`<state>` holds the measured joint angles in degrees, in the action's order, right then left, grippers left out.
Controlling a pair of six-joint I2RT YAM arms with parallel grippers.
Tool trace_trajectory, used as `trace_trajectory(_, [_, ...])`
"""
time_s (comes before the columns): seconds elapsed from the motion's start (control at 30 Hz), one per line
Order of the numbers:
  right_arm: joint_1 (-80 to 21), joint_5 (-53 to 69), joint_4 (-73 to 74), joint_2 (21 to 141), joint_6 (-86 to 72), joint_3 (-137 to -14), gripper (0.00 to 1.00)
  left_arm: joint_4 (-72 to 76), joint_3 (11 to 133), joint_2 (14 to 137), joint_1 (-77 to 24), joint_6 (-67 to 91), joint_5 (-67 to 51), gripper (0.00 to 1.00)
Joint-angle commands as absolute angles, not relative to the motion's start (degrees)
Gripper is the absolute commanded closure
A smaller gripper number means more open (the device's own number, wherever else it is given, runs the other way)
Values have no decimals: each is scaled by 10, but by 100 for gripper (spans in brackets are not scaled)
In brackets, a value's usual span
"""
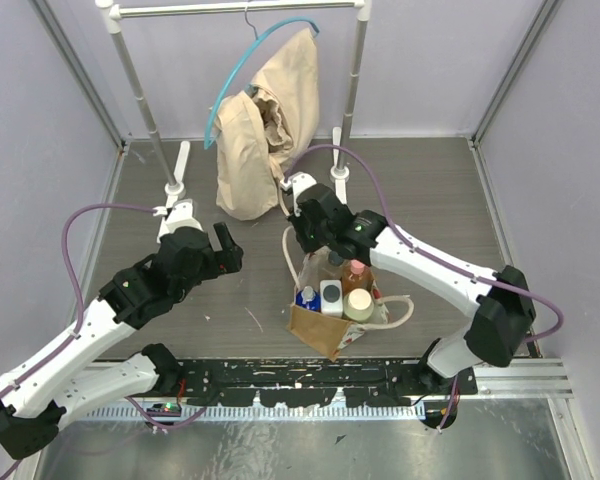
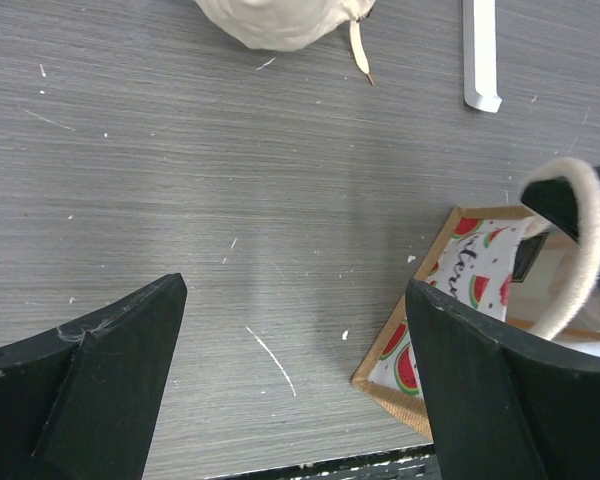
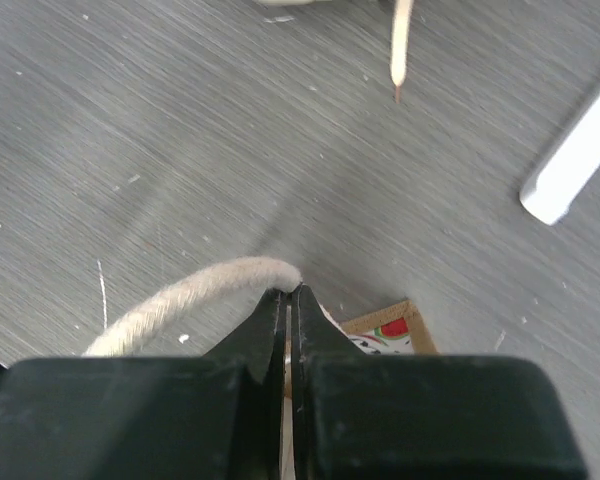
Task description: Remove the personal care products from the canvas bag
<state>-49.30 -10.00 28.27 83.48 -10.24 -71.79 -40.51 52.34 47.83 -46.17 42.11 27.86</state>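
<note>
Grey wood-grain table fills the overhead view. A white garment rack stands at the far end, and a beige cloth sack hangs from it on a blue hanger. The canvas bag stands upright near the front edge, between my two arms, with its mouth open. Packed inside I see an amber bottle with a pink cap, a white bottle, a blue-and-white bottle and a cream cap. My right arm reaches in over the bag's far side and covers part of the opening. My left gripper hovers over bare table to the bag's left. From the left wrist, my fingers are spread wide with nothing between them. The bag's watermelon-print panel sits just beside the right finger, and a cream rope handle loops above it. From the right wrist, my right gripper is shut and empty beside the rope handle, and the bag's corner peeks out just past the tips.
</note>
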Motion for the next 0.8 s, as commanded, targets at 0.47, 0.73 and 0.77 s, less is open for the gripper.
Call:
trace_trajectory(0.47, [-496,-66,211,855,-57,-839,60,-190,531,601,-465,400,183,2])
trace_trajectory(0.73, [-493,-108,272,766,-63,-763,49,-152,546,631,-476,392,193,2])
trace_trajectory(0.77, [-492,-108,276,764,-65,-758,49,-150,548,632,-478,394,196,2])
